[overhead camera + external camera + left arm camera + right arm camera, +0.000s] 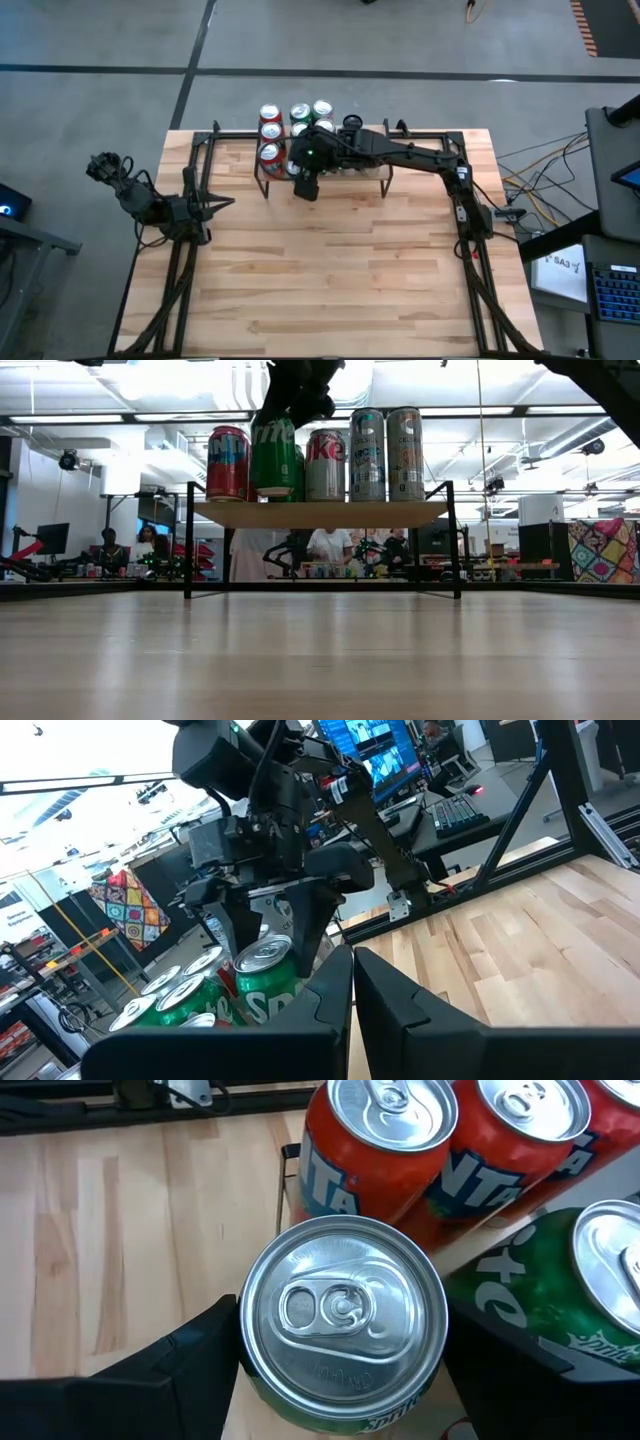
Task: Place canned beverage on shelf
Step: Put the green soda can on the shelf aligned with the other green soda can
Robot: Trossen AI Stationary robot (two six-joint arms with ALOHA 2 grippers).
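Green can [345, 1320] in right pincer [340, 1365]; low view: base above shelf [320, 513].

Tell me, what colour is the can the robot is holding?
Green, with a silver top. The can shows best in the right wrist view, in the right gripper.

The near and middle tabletop [330, 270] is being left open for passage. At twelve o'clock, the shelf [320, 513] is being crowded by red cans [270, 132] and green cans [311, 112], with the right arm [400, 152] stretched above it.
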